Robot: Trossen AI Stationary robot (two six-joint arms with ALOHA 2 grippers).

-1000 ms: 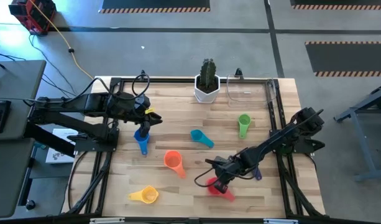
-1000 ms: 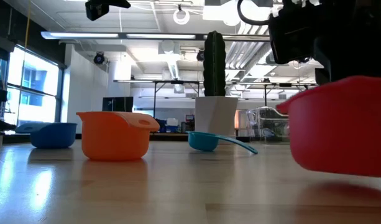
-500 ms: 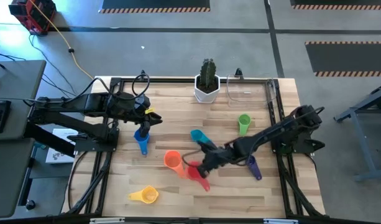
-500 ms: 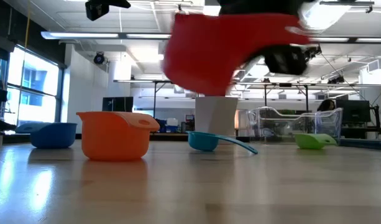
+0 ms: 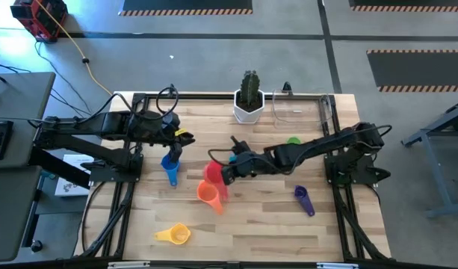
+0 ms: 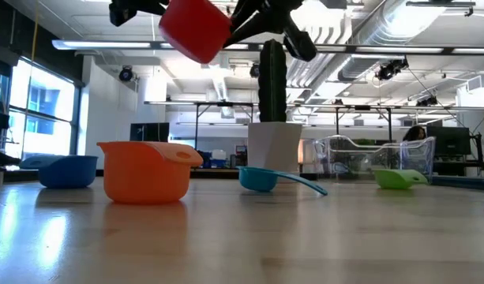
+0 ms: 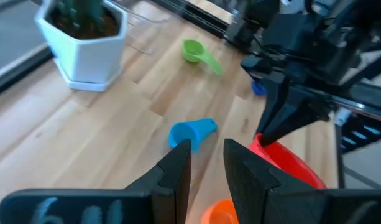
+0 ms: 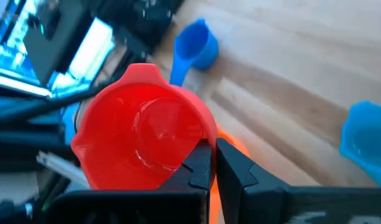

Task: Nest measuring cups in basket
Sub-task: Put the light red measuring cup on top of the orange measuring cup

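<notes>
Six measuring cups lay scattered on the wooden table (image 5: 243, 224), with a seventh, the red cup (image 5: 214, 174), in the air. Nearest the front edge lay the yellow cup (image 5: 175, 235), then the orange cup (image 5: 208, 194) just below the raised red one. The right gripper (image 5: 227, 174) was clamped on the red cup's rim and held it above the orange cup. The purple cup (image 5: 303, 199) lay apart toward the right side. The teal cup (image 7: 190, 132) lay mid-table, largely hidden under the right arm from above. The blue cup (image 5: 170, 166) sat beneath the left gripper (image 5: 176, 147), whose fingers stood slightly apart around nothing. Farther back lay the green cup (image 6: 398, 179), then the clear basket (image 5: 297, 107) beside the white cactus pot (image 5: 249, 110) at the far edge. Beyond were a grey floor and striped mats.
</notes>
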